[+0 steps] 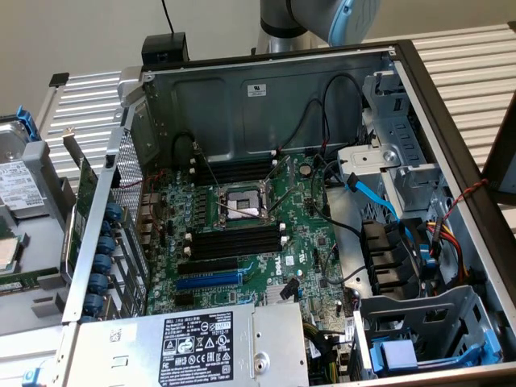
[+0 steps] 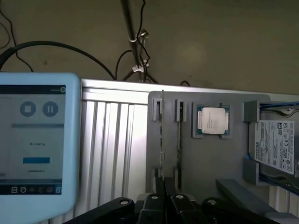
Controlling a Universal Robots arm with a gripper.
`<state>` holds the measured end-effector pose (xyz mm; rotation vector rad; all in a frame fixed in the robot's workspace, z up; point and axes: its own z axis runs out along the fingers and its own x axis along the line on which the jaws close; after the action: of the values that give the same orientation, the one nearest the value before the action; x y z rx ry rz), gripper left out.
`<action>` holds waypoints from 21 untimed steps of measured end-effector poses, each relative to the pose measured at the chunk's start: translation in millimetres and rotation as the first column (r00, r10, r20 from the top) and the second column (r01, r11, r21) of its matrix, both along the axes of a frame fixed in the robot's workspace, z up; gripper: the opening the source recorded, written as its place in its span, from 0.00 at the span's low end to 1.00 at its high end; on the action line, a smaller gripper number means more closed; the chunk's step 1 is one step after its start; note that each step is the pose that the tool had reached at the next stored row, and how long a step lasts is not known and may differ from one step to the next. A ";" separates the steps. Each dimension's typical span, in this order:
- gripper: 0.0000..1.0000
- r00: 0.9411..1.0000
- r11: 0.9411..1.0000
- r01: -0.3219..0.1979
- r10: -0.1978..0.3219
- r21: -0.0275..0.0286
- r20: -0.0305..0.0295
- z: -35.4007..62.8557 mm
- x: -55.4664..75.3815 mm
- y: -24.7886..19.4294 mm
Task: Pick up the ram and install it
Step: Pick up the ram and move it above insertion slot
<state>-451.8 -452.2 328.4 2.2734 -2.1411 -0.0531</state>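
The ram (image 2: 161, 135) is a thin stick seen edge-on, standing in the clips of a grey holder tray (image 2: 205, 158). A second stick like it (image 2: 179, 135) stands just beside it. My gripper (image 2: 163, 198) is shut, its black fingers closed together and in line with the near end of the first stick. Whether they touch it I cannot tell. In the exterior view the open computer case shows the green motherboard (image 1: 298, 234) with its long black memory slots (image 1: 234, 242) empty. My arm (image 1: 322, 16) shows above the case's back wall.
On the tray a processor chip (image 2: 213, 120) and a hard drive (image 2: 275, 147) sit past the sticks. A blue-framed touch screen (image 2: 32, 140) stands on the other side. The case holds cables, a drive cage (image 1: 387, 169) and a power supply (image 1: 193, 347).
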 end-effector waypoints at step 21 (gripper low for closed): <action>0.12 1.000 1.000 0.016 -0.016 -0.018 -0.005 48.4 9.0 0.0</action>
<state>-442.9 -452.2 376.8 2.2438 -2.1488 -0.0404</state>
